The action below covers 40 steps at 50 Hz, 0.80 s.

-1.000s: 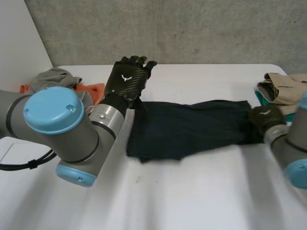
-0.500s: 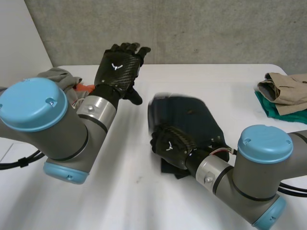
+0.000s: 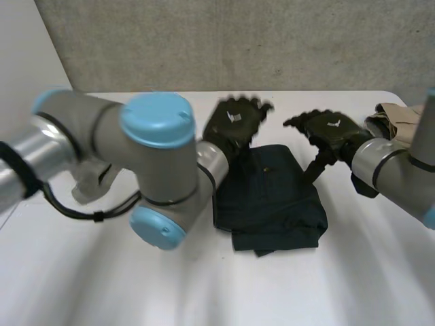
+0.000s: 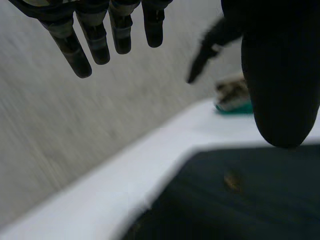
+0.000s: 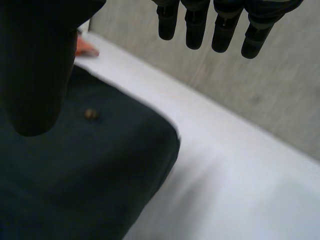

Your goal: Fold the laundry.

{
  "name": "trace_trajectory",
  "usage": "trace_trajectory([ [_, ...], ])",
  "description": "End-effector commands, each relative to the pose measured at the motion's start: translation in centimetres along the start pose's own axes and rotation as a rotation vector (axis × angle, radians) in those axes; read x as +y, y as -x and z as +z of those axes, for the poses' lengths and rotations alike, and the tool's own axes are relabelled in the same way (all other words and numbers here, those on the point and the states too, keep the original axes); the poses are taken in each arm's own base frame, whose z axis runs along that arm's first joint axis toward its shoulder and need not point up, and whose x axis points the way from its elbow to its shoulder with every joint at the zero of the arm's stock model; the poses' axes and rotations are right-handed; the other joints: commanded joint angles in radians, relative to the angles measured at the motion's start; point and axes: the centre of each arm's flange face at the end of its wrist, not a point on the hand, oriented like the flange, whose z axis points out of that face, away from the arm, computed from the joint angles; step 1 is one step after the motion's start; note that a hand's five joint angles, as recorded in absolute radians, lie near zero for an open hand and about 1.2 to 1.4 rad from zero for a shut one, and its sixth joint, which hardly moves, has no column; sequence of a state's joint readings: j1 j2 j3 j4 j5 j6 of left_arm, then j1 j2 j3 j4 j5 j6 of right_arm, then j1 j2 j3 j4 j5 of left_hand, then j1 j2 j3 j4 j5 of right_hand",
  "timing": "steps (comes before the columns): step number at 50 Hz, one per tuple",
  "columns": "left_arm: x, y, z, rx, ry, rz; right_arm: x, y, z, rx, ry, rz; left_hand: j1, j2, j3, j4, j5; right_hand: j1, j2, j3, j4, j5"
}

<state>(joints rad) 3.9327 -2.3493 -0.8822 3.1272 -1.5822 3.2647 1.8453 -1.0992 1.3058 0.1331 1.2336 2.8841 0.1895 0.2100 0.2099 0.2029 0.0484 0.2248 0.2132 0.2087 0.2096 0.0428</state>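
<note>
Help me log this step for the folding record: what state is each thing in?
dark garment: folded, lying flat on the table, not held.
left hand: open, fingers straight, over the dark garment's far edge.
right hand: open, empty, raised beside the dark garment.
tan garment: lying on a teal garment.

The left hand (image 4: 105,30) hangs with fingers straight and thumb apart over the dark cloth (image 4: 240,200) near the tabletop's (image 4: 100,200) wall-side edge, with the right hand (image 4: 205,50) and a beige-and-teal pile (image 4: 234,97) beyond.
</note>
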Motion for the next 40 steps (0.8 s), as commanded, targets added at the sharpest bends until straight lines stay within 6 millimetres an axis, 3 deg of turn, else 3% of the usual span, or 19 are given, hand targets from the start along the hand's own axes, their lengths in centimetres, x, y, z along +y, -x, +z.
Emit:
trace_trajectory([
  [1,5.7,-0.2,0.1,-0.073,0.216,0.022,3.5,0.0,3.2,-0.048,0.126,-0.006,0.021,0.001,0.001,0.008,-0.012,-0.050,-0.039,-0.034,-0.035,-0.043],
  [3,7.4,0.0,-0.2,-0.092,0.289,0.032,4.9,0.0,3.9,-0.050,0.160,-0.038,0.021,0.001,0.001,0.008,-0.012,-0.050,-0.039,-0.034,-0.035,-0.043],
  [6,8.1,0.1,-0.6,-0.089,0.348,0.037,6.3,-0.2,4.4,-0.029,0.204,-0.130,0.021,0.001,0.001,0.008,-0.012,-0.050,-0.039,-0.034,-0.035,-0.043],
  [11,7.1,1.0,-0.8,-0.098,0.356,0.029,5.0,-1.3,3.7,0.086,0.210,-0.246,0.021,0.001,0.001,0.008,-0.012,-0.050,-0.039,-0.034,-0.035,-0.043],
  [14,3.2,1.6,-1.2,-0.098,0.263,0.019,2.9,-1.9,2.7,0.143,0.144,-0.260,0.012,-0.008,-0.008,-0.001,-0.021,-0.050,-0.039,-0.034,-0.035,-0.043],
  [17,-0.7,1.7,-2.1,-0.063,0.171,0.009,2.1,-1.5,2.0,0.146,0.094,-0.273,0.003,-0.017,-0.017,-0.010,-0.030,-0.050,-0.039,-0.034,-0.035,-0.043],
  [21,-4.8,1.5,-2.9,0.018,0.043,-0.001,1.3,0.2,0.4,0.126,0.013,-0.297,-0.014,-0.035,-0.034,-0.027,-0.048,-0.050,-0.039,-0.034,-0.035,-0.043],
  [24,-7.7,1.9,-3.3,0.070,-0.070,-0.001,0.1,1.4,-2.1,0.119,-0.052,-0.317,-0.014,-0.035,-0.035,-0.028,-0.048,-0.050,-0.039,-0.034,-0.035,-0.043],
  [28,-9.6,2.6,-3.5,0.152,-0.138,0.002,2.0,3.7,-4.7,0.057,-0.044,-0.330,0.000,-0.020,-0.020,-0.013,-0.033,-0.050,-0.039,-0.034,-0.035,-0.043],
  [32,-10.4,1.9,-3.8,0.350,-0.171,-0.029,7.1,6.6,-6.2,-0.041,0.012,-0.317,0.006,-0.014,-0.014,-0.007,-0.027,-0.050,-0.039,-0.034,-0.035,-0.043],
  [36,-9.8,0.9,-4.5,0.507,-0.127,-0.075,9.3,7.5,-6.0,-0.044,-0.003,-0.325,0.006,-0.014,-0.014,-0.007,-0.027,-0.050,-0.039,-0.034,-0.035,-0.043],
  [40,-9.3,0.7,-4.6,0.535,-0.107,-0.084,11.2,7.8,-4.6,-0.043,-0.017,-0.332,0.003,-0.017,-0.017,-0.010,-0.030,-0.050,-0.039,-0.034,-0.035,-0.043],
])
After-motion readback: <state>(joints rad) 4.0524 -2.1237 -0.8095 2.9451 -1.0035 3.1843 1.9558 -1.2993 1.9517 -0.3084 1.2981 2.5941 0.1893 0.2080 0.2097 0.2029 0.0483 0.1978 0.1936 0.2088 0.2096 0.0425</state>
